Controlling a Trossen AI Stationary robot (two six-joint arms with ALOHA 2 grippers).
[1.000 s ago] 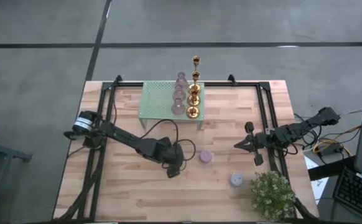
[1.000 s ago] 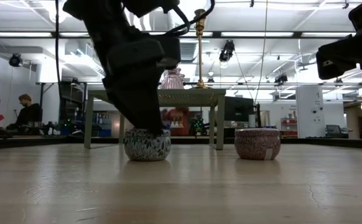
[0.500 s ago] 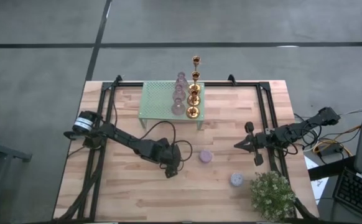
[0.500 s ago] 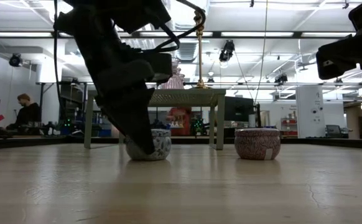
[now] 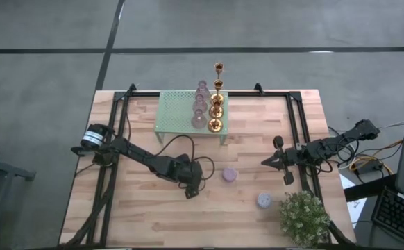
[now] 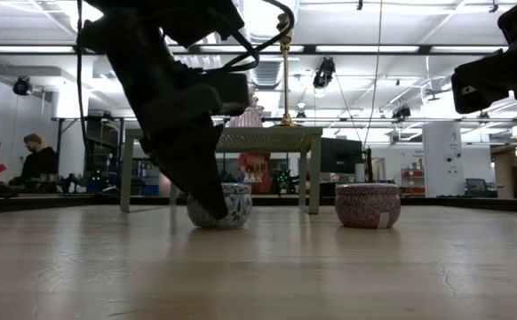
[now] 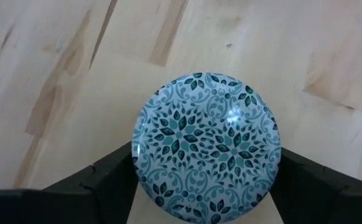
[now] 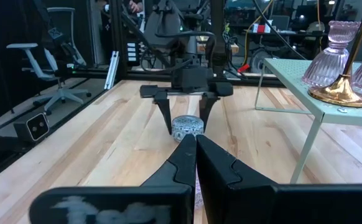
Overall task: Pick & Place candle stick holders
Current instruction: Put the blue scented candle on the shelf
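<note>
A squat round holder with a blue patterned lid [image 7: 207, 148] stands on the table between the fingers of my left gripper [image 5: 191, 186]; it also shows in the low view [image 6: 232, 206] and the right wrist view [image 8: 188, 126]. A lilac round holder [image 5: 229, 174] [image 6: 367, 205] stands to its right, and another [image 5: 264, 201] stands nearer the front. Pink glass holders [image 5: 200, 104] and gold stick holders [image 5: 216, 104] stand on the mint-green rack [image 5: 178, 111]. My right gripper [image 5: 266, 161] is shut and empty at the right. My left gripper pinches the blue holder's round side wall [image 7: 137, 163] between its two fingers, one on the near side [image 6: 203, 191] and one on the far side. The fingers come from above, slanting down. The holder sits upright with its base on the table.
A bushy potted plant [image 5: 304, 217] stands at the front right corner. The rack on its legs [image 6: 223, 142] stands at the far middle. Bare wood lies at the front left. A person [image 6: 36, 160] sits in the room beyond the table.
My left gripper has come down and closed on the blue holder, and one finger now stands in front of it in the low view. The holder has slid a little toward the table's right and stays upright on the table.
</note>
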